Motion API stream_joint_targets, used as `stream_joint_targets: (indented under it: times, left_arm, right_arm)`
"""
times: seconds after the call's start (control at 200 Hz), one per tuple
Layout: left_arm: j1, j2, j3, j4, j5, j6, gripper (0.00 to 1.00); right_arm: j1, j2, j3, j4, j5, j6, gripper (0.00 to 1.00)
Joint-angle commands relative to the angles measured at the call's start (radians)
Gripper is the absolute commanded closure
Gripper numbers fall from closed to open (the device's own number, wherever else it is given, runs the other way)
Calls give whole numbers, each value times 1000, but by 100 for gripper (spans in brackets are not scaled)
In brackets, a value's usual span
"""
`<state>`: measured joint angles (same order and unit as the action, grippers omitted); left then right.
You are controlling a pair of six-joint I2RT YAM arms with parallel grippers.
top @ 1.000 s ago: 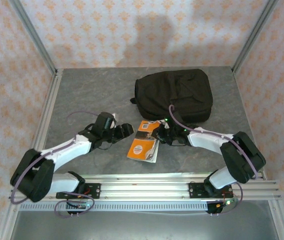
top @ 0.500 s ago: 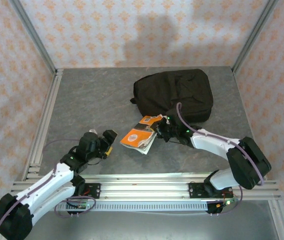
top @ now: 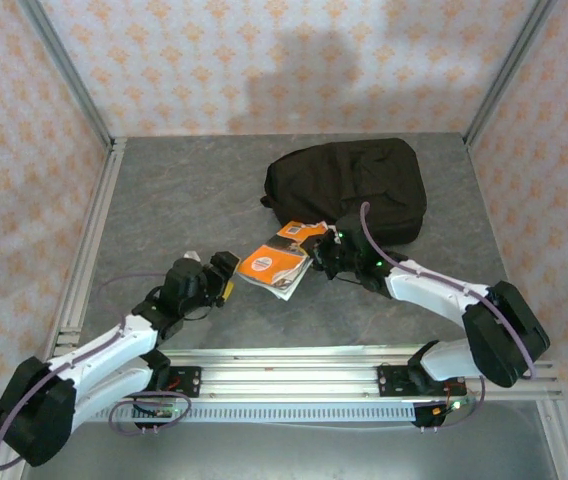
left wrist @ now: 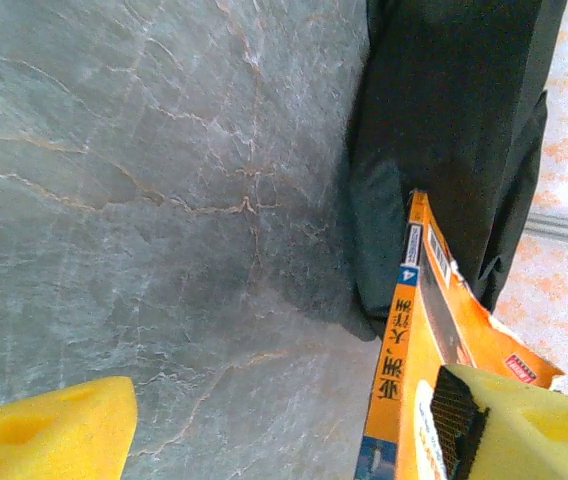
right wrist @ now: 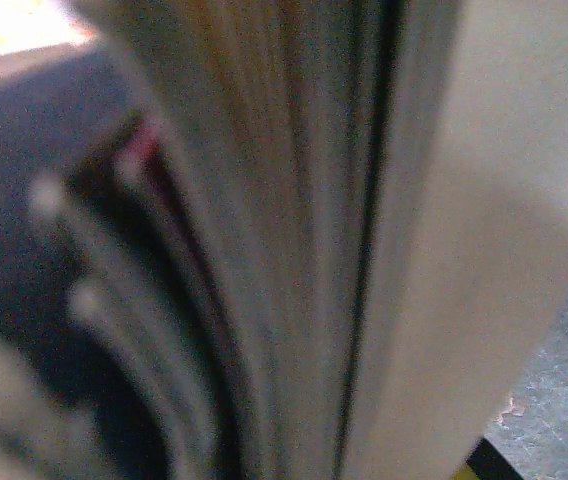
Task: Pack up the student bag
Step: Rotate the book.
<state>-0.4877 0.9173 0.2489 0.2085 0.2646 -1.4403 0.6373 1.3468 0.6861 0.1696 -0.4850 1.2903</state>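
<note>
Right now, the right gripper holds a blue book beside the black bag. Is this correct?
Not quite. The book is orange, not blue, as the top external view shows. The right gripper does hold it beside the black bag.

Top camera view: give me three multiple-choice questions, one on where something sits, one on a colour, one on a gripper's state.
1. Where does the black backpack lie on the table?
A. at the near edge by the arm bases
B. far side, right of centre
C. far left corner

2. What colour are the covers of the books?
A. orange
B. green
C. blue

3. How is the left gripper?
A. shut on a bag strap
B. shut on a pen
C. open

Answers: 1 B, the top view shows the bag close to the back wall, right of centre. 2 A, the covers show orange in the top and left wrist views. 3 C, the yellow fingers stand wide apart in the left wrist view.
</note>
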Motion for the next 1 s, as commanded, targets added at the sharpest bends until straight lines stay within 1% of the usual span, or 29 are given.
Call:
stream_joint_targets:
  times: [0.0,0.115,0.2,0.32,0.455,0.51,0.625,0.701,0.731,0.756,0.821,0.861,0.931,0.991]
  left_arm:
    - [-29,23,56,94,11,20,27]
    - [-55,29,73,90,-24,35,35]
    - [-58,26,73,102,-48,35,44]
    - [-57,16,76,113,-69,34,61]
    - [-57,-37,93,63,-99,52,85]
    - [-56,-82,105,12,-128,70,100]
    - [-51,-181,146,-99,-192,133,100]
    - [-46,-218,174,-130,-203,177,100]
    - [-42,-224,191,-150,-203,202,100]
    - [-40,-227,212,-177,-203,227,100]
    - [-40,-217,282,-260,-188,326,100]
    - [-40,-204,328,-306,-167,398,100]
    - [-40,-184,407,-383,-130,533,100]
    - [-40,-170,458,-429,-86,652,100]
  right_arm:
    - [8,-37,12,118,29,18,84]
    - [15,-21,15,155,19,29,84]
    - [24,2,28,183,1,33,84]
    - [39,9,23,191,16,35,84]
    - [41,-3,1,176,45,32,84]
    - [41,-11,-6,156,59,28,80]
    - [41,-26,-8,100,81,3,63]
    - [41,-31,1,54,94,-33,44]
    - [41,-36,15,5,107,-63,36]
    - [41,-42,36,-57,124,-117,31]
    - [39,-55,86,-204,167,-232,23]
    - [39,-67,118,-283,193,-342,19]
    - [36,-96,161,-408,262,-499,15]
    - [35,-134,174,-450,320,-657,14]
